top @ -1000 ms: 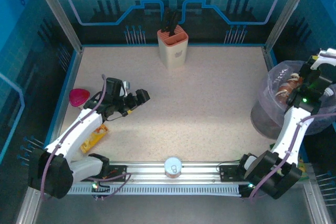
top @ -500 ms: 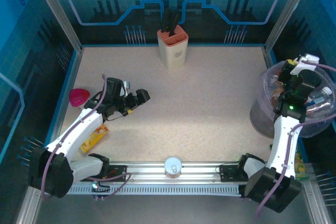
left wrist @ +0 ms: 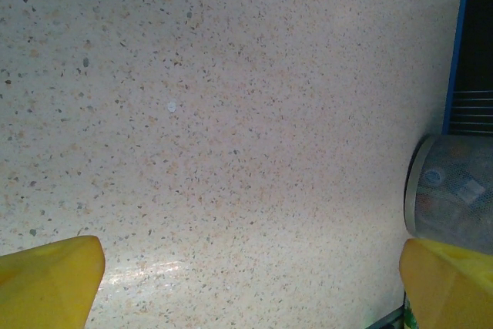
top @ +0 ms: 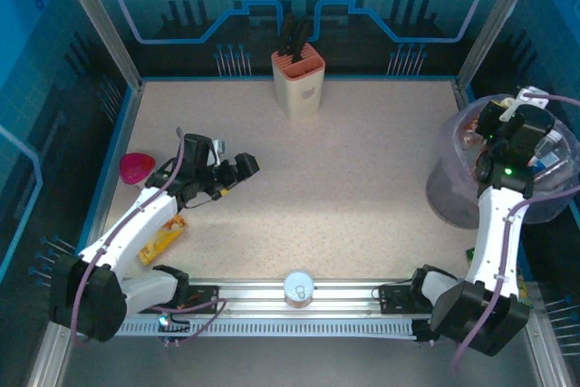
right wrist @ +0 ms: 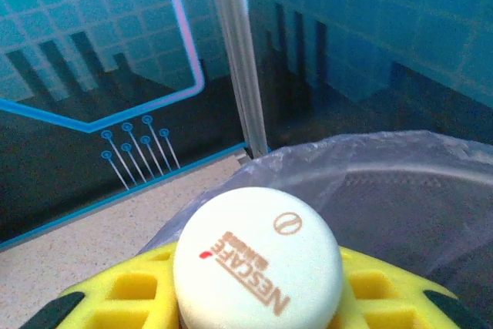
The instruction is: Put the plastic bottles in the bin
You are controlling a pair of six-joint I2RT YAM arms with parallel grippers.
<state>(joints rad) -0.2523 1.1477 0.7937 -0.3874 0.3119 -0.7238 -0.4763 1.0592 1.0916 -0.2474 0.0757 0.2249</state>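
Bin point(top: 446, 189): large, round, lined with a translucent pale-lavender bag, standing upright well to the right of the beige knife block point(top: 298, 82) and nearer the arms. Plastic bottles point(left wrist: 461, 190): several lying loose inside the bin, seen through its wall as blurred blue, white and reddish shapes. White-capped bottle point(right wrist: 258, 256): cap printed "NESCAFE", clamped in the right gripper point(right wrist: 254, 310) at the bin's mouth.
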